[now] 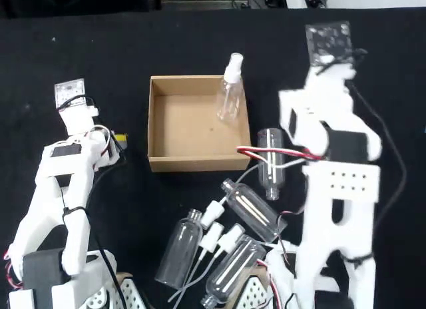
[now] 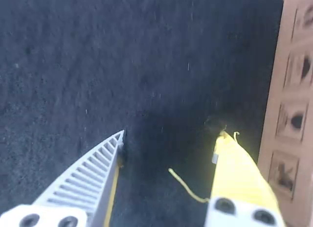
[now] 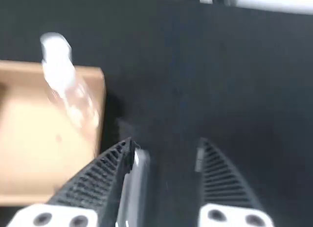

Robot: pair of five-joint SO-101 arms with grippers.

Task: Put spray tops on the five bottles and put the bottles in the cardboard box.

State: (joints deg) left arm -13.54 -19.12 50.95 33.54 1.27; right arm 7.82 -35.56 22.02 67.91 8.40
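Note:
The cardboard box (image 1: 166, 164) stands open mid-table. One clear bottle with a white spray top (image 1: 231, 90) leans in its far right corner, and appears again as the capped bottle (image 3: 66, 87) over the box (image 3: 29, 139). Three uncapped bottles (image 1: 251, 208) lie in front of the box, with loose spray tops (image 1: 214, 213) among them; another bare bottle (image 1: 270, 162) lies by the box's right front corner. My left gripper (image 2: 171, 135) is open and empty over the cloth beside the box's left wall (image 2: 293, 104). My right gripper (image 3: 166, 141) is open and empty to the right of the box.
Black cloth (image 1: 200, 36) covers the table. The right arm (image 1: 333, 156) stands tall right of the bottles, with red and white cables (image 1: 266, 156) crossing one of them. The left arm (image 1: 66, 182) rises at the left front.

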